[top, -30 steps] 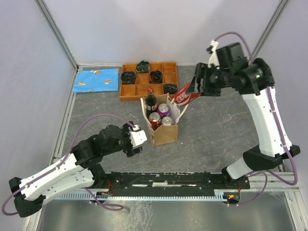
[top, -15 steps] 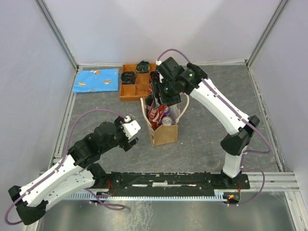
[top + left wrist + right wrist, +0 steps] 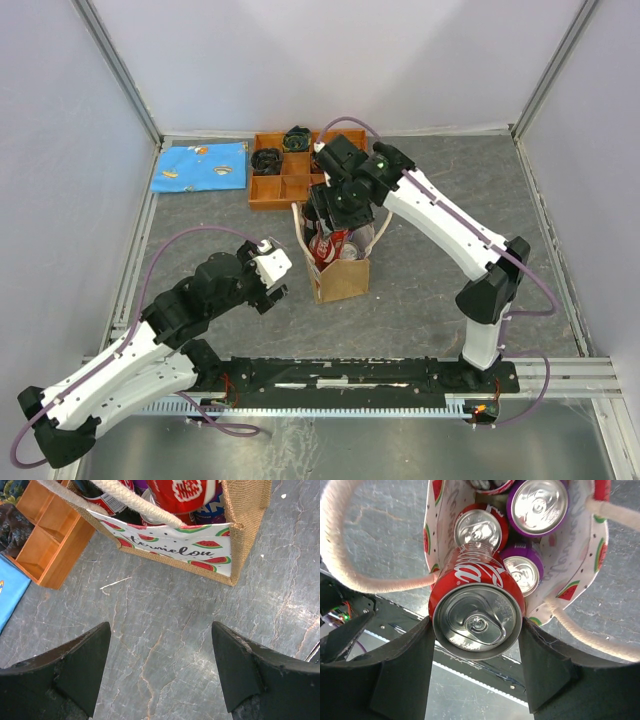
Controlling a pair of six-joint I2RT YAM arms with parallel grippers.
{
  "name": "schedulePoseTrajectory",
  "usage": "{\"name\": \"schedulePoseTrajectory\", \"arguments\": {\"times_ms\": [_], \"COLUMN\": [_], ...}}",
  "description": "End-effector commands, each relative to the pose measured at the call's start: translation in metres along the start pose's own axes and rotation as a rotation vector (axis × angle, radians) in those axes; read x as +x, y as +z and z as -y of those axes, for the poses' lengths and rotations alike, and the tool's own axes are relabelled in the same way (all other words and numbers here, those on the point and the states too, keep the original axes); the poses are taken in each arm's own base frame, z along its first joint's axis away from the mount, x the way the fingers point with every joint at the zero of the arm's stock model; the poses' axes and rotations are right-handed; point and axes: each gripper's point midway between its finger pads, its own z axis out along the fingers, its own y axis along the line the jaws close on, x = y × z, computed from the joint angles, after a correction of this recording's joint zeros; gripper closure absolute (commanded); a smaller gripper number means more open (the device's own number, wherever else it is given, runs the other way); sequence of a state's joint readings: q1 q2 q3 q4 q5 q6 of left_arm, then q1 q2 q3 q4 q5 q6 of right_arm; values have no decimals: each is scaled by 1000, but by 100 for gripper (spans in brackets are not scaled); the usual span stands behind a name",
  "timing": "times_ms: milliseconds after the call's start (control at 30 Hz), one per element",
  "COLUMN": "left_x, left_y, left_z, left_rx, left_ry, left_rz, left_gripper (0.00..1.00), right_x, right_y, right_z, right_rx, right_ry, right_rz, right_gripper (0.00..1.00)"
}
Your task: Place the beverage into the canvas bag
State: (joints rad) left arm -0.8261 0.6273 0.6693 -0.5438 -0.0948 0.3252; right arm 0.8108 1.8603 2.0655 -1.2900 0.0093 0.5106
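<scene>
Right gripper [image 3: 476, 630] clamps the Coca-Cola can [image 3: 477, 612] between its fingers; long axis runs twelve o'clock, base into canvas bag [image 3: 572, 572].

Left arm [image 3: 110, 370] and right arm [image 3: 450, 225]: white shells, black joints, purple cables [image 3: 200, 232]; the left end effector [image 3: 160, 667] has black wedge fingers [image 3: 75, 665].

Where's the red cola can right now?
The red cola can sits in the right gripper at the mouth of the canvas bag, above the cans inside, mid-table in the top view, near the wooden tray.
</scene>
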Motion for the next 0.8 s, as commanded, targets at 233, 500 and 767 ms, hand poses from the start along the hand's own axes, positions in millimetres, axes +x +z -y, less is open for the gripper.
{"name": "schedulePoseTrajectory", "arguments": {"times_ms": [233,500,767], "left_x": [-8,-9,-10], "left_y": [0,0,0], "left_z": [2,2,1], "left_rx": [0,4,1], "left_ry": [-54,-59,-65], "left_rz": [48,58,59], "left_gripper": [13,13,13], "right_x": [21,48,44], "right_y": [-12,1,27], "right_z": [-35,-31,-30], "right_rx": [-43,4,43], "right_ry": [-83,-111,-130], "right_rz": [-1,-75,-91], "right_gripper": [100,100,100]}}
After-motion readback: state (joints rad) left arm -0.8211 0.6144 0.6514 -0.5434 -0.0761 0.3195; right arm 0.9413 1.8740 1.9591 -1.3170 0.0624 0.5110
